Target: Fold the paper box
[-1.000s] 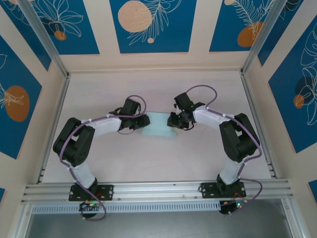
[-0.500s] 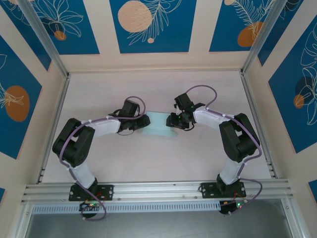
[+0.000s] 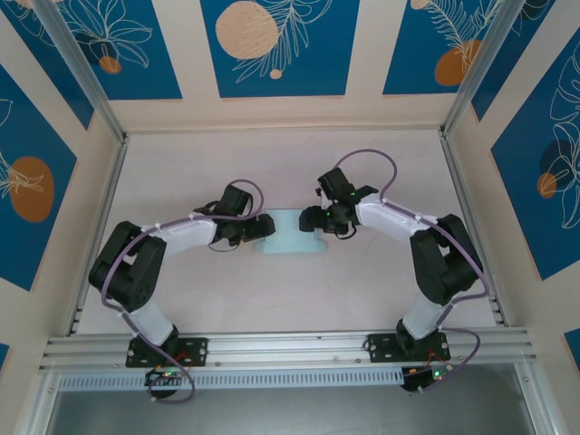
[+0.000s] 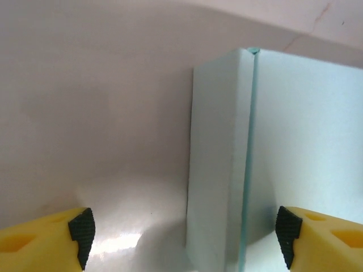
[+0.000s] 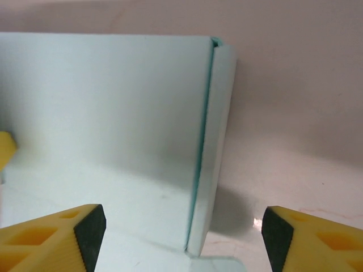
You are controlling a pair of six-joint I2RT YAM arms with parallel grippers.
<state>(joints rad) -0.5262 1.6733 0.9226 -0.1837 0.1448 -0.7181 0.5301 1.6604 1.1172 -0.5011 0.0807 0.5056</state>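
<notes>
The paper box, pale light-blue card, lies mid-table between both arms with its end walls folded upright. My left gripper is at its left end, open. In the left wrist view the left end wall stands between the spread fingertips, touching neither, with the left gripper astride it. My right gripper is at the box's right end, also open. In the right wrist view the box's right wall and closed lid lie between the wide-apart jaws of the right gripper.
The pale table is bounded by aluminium rails at both sides and blue patterned walls behind. A metal beam carrying both arm bases runs along the near edge.
Both grippers have gone from nearly shut to wide open, letting go of the box's end walls. The left gripper has slid slightly nearer and the right one has risen slightly.
</notes>
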